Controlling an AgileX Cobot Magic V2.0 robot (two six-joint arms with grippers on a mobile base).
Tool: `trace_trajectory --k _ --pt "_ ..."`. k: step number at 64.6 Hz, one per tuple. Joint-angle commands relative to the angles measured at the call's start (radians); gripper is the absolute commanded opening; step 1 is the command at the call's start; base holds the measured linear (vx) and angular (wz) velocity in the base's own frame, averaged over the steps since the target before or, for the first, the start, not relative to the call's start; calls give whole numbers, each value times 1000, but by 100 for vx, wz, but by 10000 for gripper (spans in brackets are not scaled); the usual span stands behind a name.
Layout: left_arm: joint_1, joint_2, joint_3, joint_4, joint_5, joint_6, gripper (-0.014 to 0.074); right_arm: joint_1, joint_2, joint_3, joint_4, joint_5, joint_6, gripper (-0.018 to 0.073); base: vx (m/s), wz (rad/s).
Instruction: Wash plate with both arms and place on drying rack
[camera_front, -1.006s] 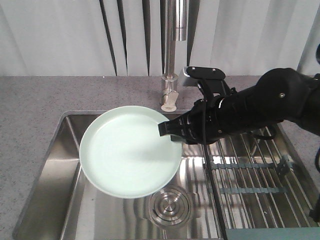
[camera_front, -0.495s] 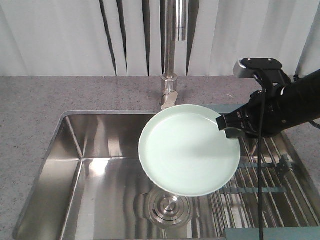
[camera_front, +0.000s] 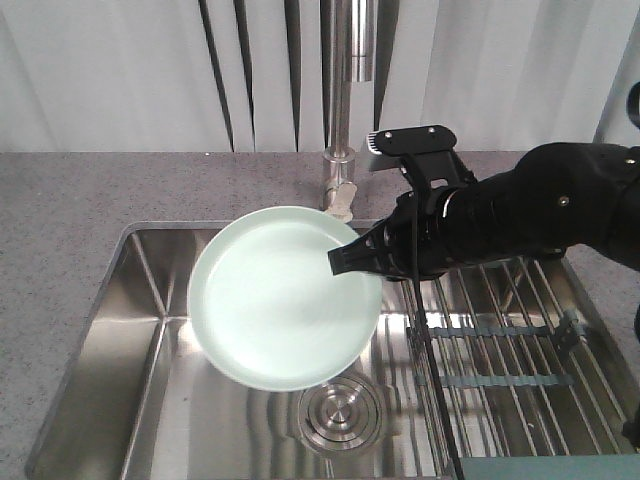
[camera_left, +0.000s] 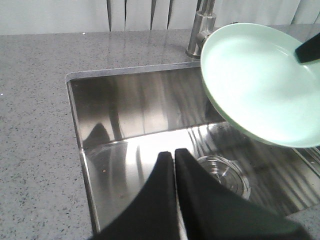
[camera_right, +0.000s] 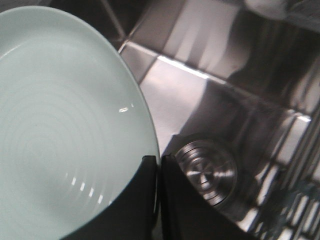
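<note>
Fingers (camera_right: 142, 200) of the right gripper (camera_front: 343, 260) clamp one edge only. Below them lies the sink (camera_front: 130, 330), lower to their right the rack (camera_front: 500, 340). The plate (camera_front: 280, 310) hangs tilted beyond their tips and could slip or pivot loose. Left gripper (camera_left: 171, 154) is closed, empty.

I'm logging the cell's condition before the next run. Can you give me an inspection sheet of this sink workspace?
Surface: grey speckled countertop around a steel sink; drain uncovered.
Job's things: plate held tilted above the basin, off the drying rack; nothing seen on the rack.
Clutter: nothing seen.
Grippers: right gripper shut on the plate's rim; left gripper shut, empty, in front of the basin.
Cables: black cable hangs down across the rack's left edge.
Surroundings: faucet behind the sink, pale vertical blinds.
</note>
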Motion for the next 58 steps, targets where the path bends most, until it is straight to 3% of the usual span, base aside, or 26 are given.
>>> trace_trajectory --k 1,10,21,37,48,58 --pt "0 11 -27 -21 -54 -1 -6 -39 -22 -35 -168 -135 114 -1 0 0" --pt "0 11 -27 -21 -54 -1 -6 -139 -58 -35 -407 -77 257 -1 0 0" --pt "0 11 -27 -21 -53 -1 -6 -272 -163 -35 -540 23 300 -1 0 0" --pt "0 11 -27 -21 -54 -1 -6 -460 -196 -35 -595 66 261 -1 0 0" --pt "0 11 -27 -21 -54 -1 -6 -466 -106 -35 -595 45 177 -1 0 0" --pt "0 11 -27 -21 -54 -1 -6 -466 2 -35 -589 45 177 -1 0 0"
